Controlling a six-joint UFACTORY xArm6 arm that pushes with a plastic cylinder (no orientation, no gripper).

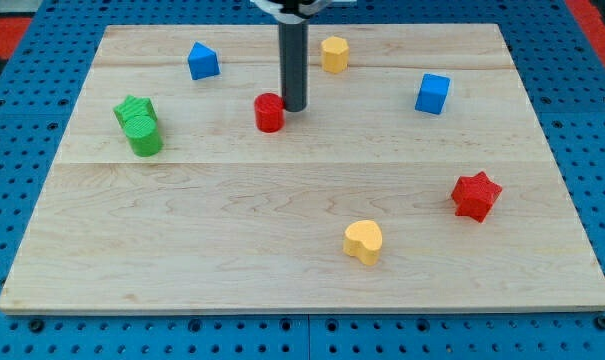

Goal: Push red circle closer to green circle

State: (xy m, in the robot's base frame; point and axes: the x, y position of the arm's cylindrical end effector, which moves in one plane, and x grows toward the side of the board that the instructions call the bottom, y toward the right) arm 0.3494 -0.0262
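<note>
Pale wooden board (302, 270) on a blue pegboard; the rod has no fingers, grips nothing, and its tip (294, 108) stands just right of the red circle (269, 112), touching or nearly so. The green circle (143, 136) lies well to the view's left and slightly lower, against a green block (133, 109). Likely risks: an off-centre push lets the red circle slip past the tip; overshooting knocks the green pair.

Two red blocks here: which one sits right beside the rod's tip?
The red circle, just to the view's left of my tip. The red star lies far off toward the view's bottom right.
</note>
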